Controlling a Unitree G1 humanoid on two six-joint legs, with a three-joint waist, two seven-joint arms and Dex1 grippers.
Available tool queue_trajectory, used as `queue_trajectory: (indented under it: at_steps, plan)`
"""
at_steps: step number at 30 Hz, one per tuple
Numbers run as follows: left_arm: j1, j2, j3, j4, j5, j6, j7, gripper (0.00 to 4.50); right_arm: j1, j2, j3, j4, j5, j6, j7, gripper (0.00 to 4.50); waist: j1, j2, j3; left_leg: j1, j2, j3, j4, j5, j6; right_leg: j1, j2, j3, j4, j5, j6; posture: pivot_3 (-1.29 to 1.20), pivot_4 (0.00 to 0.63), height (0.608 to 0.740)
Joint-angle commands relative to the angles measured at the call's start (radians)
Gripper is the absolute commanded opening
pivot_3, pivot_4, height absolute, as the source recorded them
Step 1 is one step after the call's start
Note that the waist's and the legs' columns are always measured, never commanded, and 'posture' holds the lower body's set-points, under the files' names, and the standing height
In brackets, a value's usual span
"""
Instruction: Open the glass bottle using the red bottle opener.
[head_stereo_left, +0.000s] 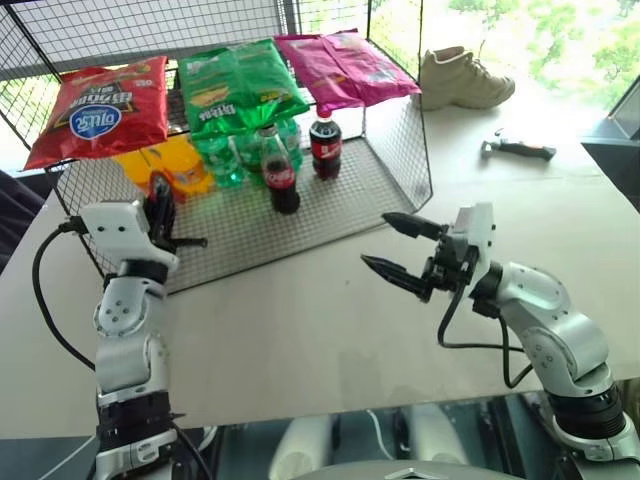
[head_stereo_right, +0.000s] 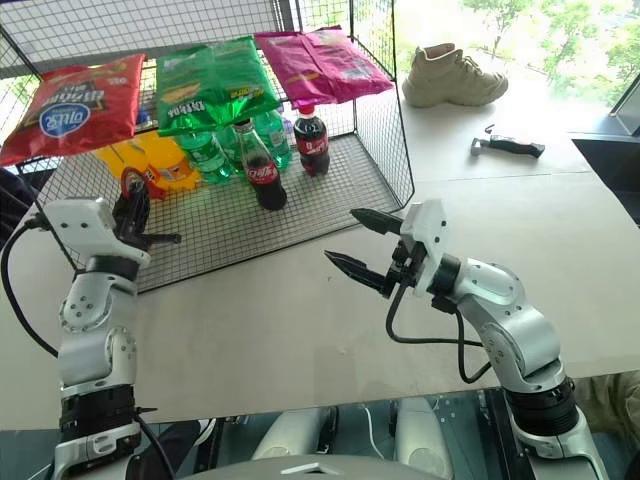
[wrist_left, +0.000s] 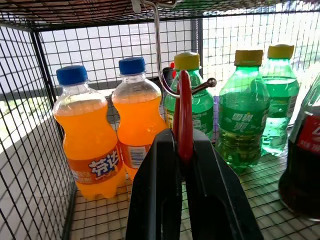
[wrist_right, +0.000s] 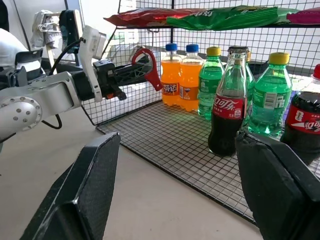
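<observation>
Right gripper level, fingers spread

1. The red bottle opener's handle is visible between the fingers of the left gripper.
2. A cola bottle is cut off by the left wrist view's edge.
3. The orange bottles sit partly hidden under the red snack bag.
4. The black tool beside the shoe is too small to identify.
</observation>
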Motion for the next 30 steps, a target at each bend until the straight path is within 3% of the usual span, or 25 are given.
queue_trajectory:
  at_steps: [1,8,23,30]
  plan:
    - [-0.022,-0.025,0.051,-0.106,-0.148,0.057,0.018,0.09,-0.023,-0.003,-0.011,-0.023,0.018,-0.007,0.005,3.69,0.0,0.0,0.0,0.0,0.0,0.0,0.0,0.0,0.0,0.0,0.0,0.0,0.0,0.0,0.0,0.0,0.15,0.74]
    - [-0.046,-0.043,0.103,-0.113,-0.269,0.099,0.065,0.09,-0.04,0.002,-0.021,-0.036,0.041,-0.002,0.005,3.69,-0.001,0.0,0.0,0.0,0.0,0.0,0.0,0.0,0.0,0.0,0.001,0.0,0.001,0.0,0.0,0.0,0.15,0.74]
    - [-0.038,-0.083,0.094,-0.156,-0.408,0.121,0.051,0.09,-0.046,-0.006,-0.023,-0.025,0.037,-0.011,-0.003,3.69,0.0,-0.001,0.0,0.0,0.0,0.0,0.001,0.0,0.0,0.0,0.001,0.0,0.0,0.0,0.0,0.0,0.15,0.74]
    - [-0.005,-0.129,0.083,-0.211,-0.578,0.187,0.043,0.09,-0.06,-0.003,-0.02,-0.004,0.031,-0.013,0.002,3.69,0.0,-0.001,0.0,0.0,0.0,0.0,0.001,0.0,0.0,0.0,0.001,0.0,0.0,0.0,0.0,0.0,0.15,0.74]
